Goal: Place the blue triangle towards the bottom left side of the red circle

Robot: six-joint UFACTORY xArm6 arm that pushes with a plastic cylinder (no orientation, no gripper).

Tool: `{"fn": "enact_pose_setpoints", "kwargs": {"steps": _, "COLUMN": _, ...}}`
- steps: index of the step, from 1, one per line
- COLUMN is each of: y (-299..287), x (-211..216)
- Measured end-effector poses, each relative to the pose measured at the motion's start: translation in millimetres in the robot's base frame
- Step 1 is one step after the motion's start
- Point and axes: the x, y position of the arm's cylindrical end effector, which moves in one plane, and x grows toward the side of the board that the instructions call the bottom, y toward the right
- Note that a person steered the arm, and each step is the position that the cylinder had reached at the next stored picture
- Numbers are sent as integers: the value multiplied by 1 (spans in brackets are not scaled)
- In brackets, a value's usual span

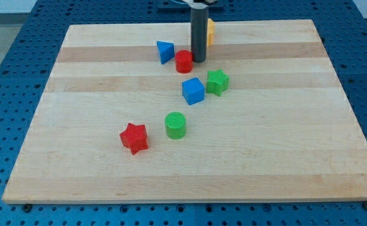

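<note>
Our tip (199, 60) sits just right of the red plastic cylinder (183, 62); there is no claw, just the rod. The blue plastic triangular block (164, 51) lies upper-left of the red cylinder, near it, on the wooden tabletop (265, 157). Risk: sweeping left from here shoves red into blue, moving both. The triangle's apex seems to point toward the view's bottom; no clear long axis.

blue triangle (164, 51): small wedge block, flat on board, view's upper middle | red circle (183, 62): short cylinder, upright, just right and slightly below triangle, near but apart
</note>
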Motion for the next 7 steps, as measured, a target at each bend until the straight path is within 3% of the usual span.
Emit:
{"fn": "enact_pose_setpoints", "kwargs": {"steps": 4, "y": -44, "x": 0}}
{"fn": "enact_pose_setpoints", "kwargs": {"steps": 7, "y": -84, "x": -36}}
